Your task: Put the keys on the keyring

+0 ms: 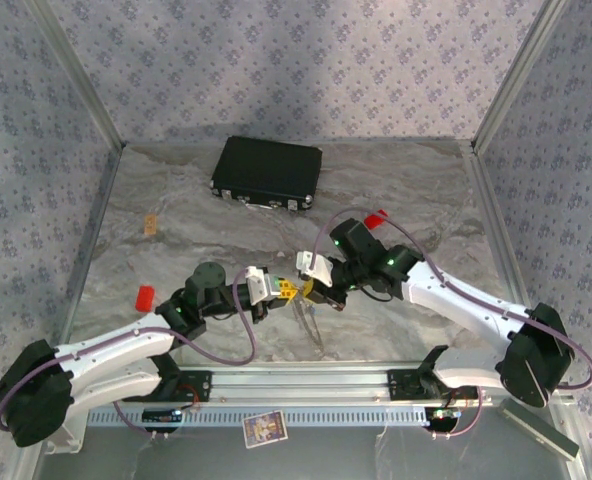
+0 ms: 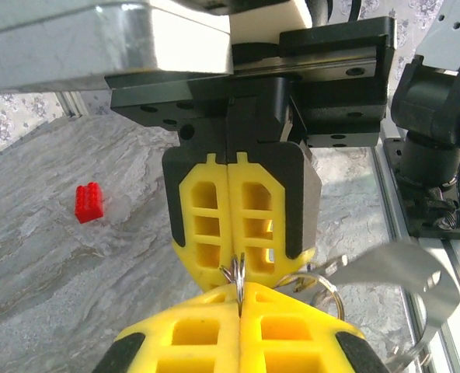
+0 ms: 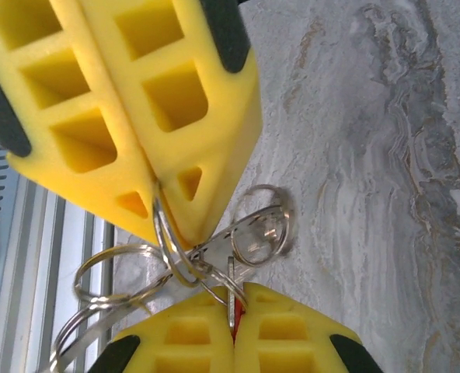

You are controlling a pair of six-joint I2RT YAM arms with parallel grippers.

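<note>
Above the table's front middle my two grippers meet tip to tip. My left gripper (image 1: 287, 291) (image 2: 240, 301) is shut on the keyring (image 2: 240, 273), a thin silver wire ring standing edge-on between its yellow fingers. My right gripper (image 1: 312, 293) (image 3: 234, 315) is shut on the red-headed key (image 3: 231, 301): a silver blade with red plastic showing in the slit. That key's tip lies against the keyring (image 3: 166, 237). Several linked rings (image 3: 263, 225) and a flat silver strip (image 2: 405, 268) dangle beside the tips. No blue-headed key can be made out.
A black case (image 1: 267, 172) lies at the back. One red block (image 1: 145, 296) (image 2: 88, 202) sits at the left, another (image 1: 377, 218) behind the right arm. A small tan piece (image 1: 152, 224) lies far left. The metal rail (image 1: 306, 380) runs along the front edge.
</note>
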